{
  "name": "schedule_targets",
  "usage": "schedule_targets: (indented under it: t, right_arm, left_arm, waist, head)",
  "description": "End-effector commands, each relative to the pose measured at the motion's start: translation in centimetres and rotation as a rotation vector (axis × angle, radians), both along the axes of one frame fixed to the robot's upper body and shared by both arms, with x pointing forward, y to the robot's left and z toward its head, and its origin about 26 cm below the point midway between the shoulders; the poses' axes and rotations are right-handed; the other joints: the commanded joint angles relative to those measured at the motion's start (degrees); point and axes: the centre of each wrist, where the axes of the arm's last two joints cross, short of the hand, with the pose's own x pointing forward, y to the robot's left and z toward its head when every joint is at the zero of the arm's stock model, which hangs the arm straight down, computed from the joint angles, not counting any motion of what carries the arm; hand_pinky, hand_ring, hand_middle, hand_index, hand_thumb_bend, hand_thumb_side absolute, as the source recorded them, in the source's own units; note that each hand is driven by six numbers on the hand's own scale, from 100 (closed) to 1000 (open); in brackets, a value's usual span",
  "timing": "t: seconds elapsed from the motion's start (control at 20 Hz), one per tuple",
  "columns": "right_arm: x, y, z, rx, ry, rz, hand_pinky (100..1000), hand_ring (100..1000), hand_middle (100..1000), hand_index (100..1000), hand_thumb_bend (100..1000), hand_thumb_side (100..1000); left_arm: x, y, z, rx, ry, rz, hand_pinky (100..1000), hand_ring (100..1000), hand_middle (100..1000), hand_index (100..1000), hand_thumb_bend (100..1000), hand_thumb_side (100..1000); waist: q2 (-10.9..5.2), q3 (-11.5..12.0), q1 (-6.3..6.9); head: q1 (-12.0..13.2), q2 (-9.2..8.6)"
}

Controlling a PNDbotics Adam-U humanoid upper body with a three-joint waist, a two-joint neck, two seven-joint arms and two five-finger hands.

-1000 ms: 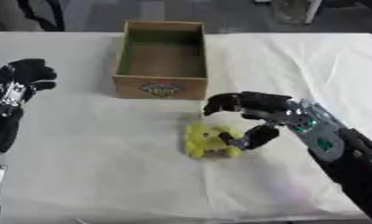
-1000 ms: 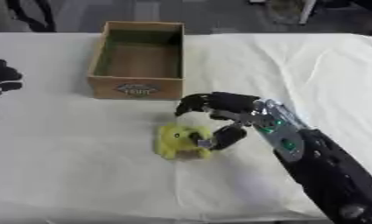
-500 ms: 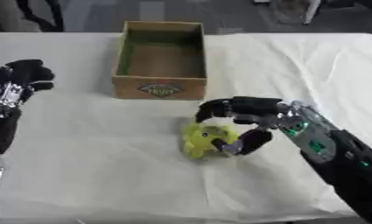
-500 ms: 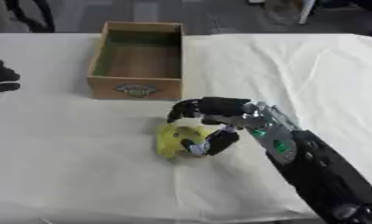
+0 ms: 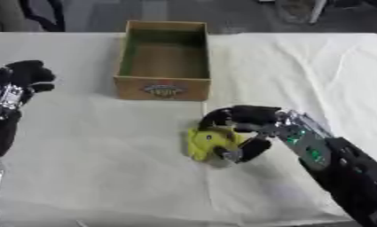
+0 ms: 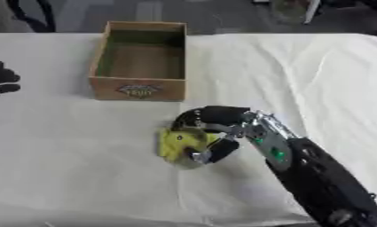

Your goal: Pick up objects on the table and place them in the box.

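Looking down at the work, I see my right hand (image 5: 249,128) low on the table (image 5: 98,177), a little to the right of the middle. Its fingers (image 5: 222,116) are curled over the top of a yellow object (image 5: 205,142), and the thumb (image 5: 241,152) comes against it from the near side, so the hand is closed around this object. The yellow object lies on the white cloth that covers the table. It looks soft and lumpy, but I cannot say what it is. I also cannot tell if it is lifted from the cloth or rests on it.

The box (image 5: 165,60) stands farther away, near the middle of the table and a bit to the left of my right hand. It is a wooden, open box, with a coloured label on the wall that faces me. I see only its bare bottom inside. The yellow object is apart from the box, on the near side of its right front corner.

My left hand (image 5: 22,82) shows at the left edge of the left eye view, raised, with the fingers bent inward, and it holds nothing. It is well apart from the box and from the yellow object.
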Motion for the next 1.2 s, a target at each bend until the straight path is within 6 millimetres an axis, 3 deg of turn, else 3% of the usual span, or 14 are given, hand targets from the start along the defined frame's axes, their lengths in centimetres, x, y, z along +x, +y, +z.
schedule_targets:
  t: [0.05,0.45,0.55,0.75,0.95,1.0,1.2]
  right_arm:
    - [0.3,-0.3,0.6,-0.002,-0.045,-0.012,717,864,814,895,100,382]
    - [0.2,-0.4,1.3,0.084,-0.142,-0.046,459,613,580,748,100,348]
    - [0.1,-0.5,1.7,0.108,-0.173,-0.054,344,536,513,694,100,326]
    - [-0.1,-0.9,2.4,0.152,-0.215,-0.074,228,476,462,643,100,304]
    - [-0.4,-1.2,3.5,0.186,-0.244,-0.084,189,451,437,622,100,287]
    - [-0.5,-1.3,4.0,0.198,-0.252,-0.084,186,450,436,619,100,317]
    - [-0.7,-2.1,6.7,0.254,-0.29,-0.101,180,446,429,613,100,273]
  left_arm:
    - [-0.1,-0.2,0.8,0.007,-0.028,-0.01,769,745,646,768,307,648]
    - [-0.1,-0.1,0.7,0.006,-0.028,-0.007,769,745,646,769,306,646]
    - [-0.1,-0.1,0.7,0.006,-0.027,-0.006,769,745,646,769,306,645]
    - [-0.1,-0.1,0.7,0.005,-0.026,-0.004,769,746,646,769,306,644]
    - [-0.2,0.0,0.7,0.005,-0.026,-0.003,769,746,646,769,306,643]
    - [-0.2,0.0,0.7,0.005,-0.026,-0.003,769,746,646,769,306,642]
    - [-0.2,-0.1,0.8,0.006,-0.027,-0.007,769,746,646,769,305,639]
  waist:
    - [-0.62,-0.09,0.24]
    - [-0.83,-0.39,0.33]
    - [-0.93,-0.49,0.32]
    - [-1.09,-0.72,0.29]
    - [-1.22,-0.88,0.23]
    - [-1.26,-0.88,0.2]
    - [-1.44,-0.53,0.07]
  head:
    - [-0.15,0.33]
    - [-0.1,0.33]
    - [-0.08,0.33]
    - [-0.01,0.33]
    - [0.06,0.33]
    - [0.08,0.33]
    - [0.13,0.33]
